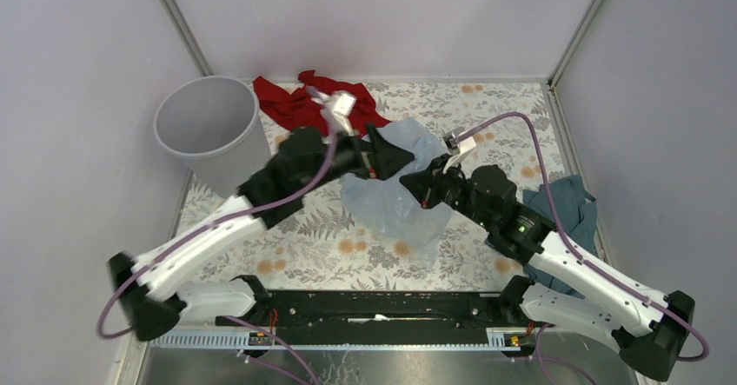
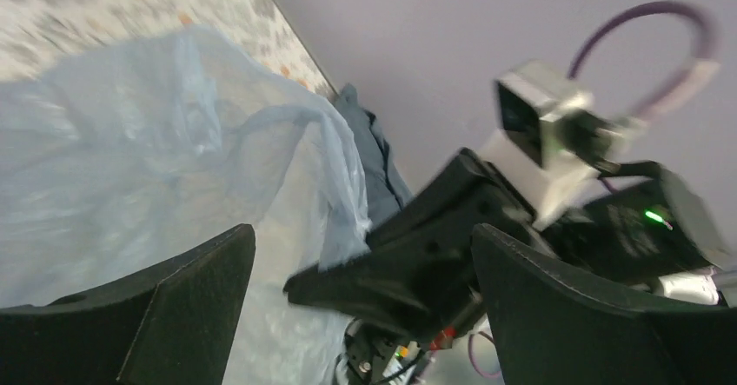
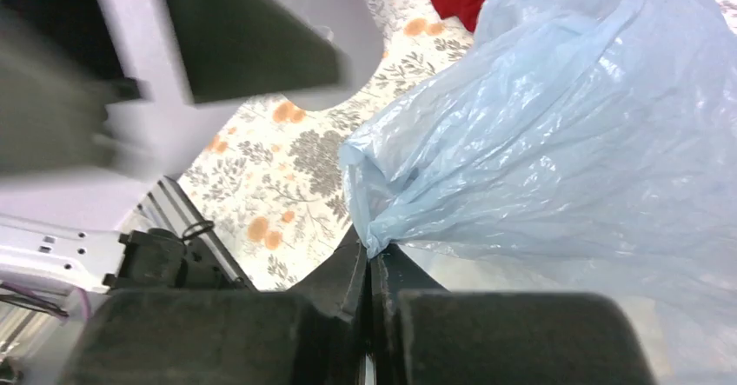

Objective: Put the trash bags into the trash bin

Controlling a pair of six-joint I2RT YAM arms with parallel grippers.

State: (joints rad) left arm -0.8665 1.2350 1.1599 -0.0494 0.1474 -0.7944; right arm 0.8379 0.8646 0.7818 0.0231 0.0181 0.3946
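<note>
The pale blue translucent trash bag [image 1: 395, 189] hangs from my right gripper over the middle of the flowered table. My right gripper [image 1: 415, 182] is shut on a bunched edge of the bag [image 3: 521, 150], pinched at the fingertips [image 3: 372, 250]. My left gripper [image 1: 393, 153] is open just left of the right gripper, its fingers [image 2: 165, 315] wide apart, with the bag [image 2: 130, 159] and the right gripper's tip between them in its wrist view. The grey trash bin [image 1: 209, 129] stands at the far left, upright, with nothing visible inside.
A red cloth [image 1: 304, 100] lies at the back beside the bin. A dark teal cloth [image 1: 565, 207] lies at the right edge, partly under my right arm, and shows in the left wrist view [image 2: 374, 159]. Grey walls enclose the table.
</note>
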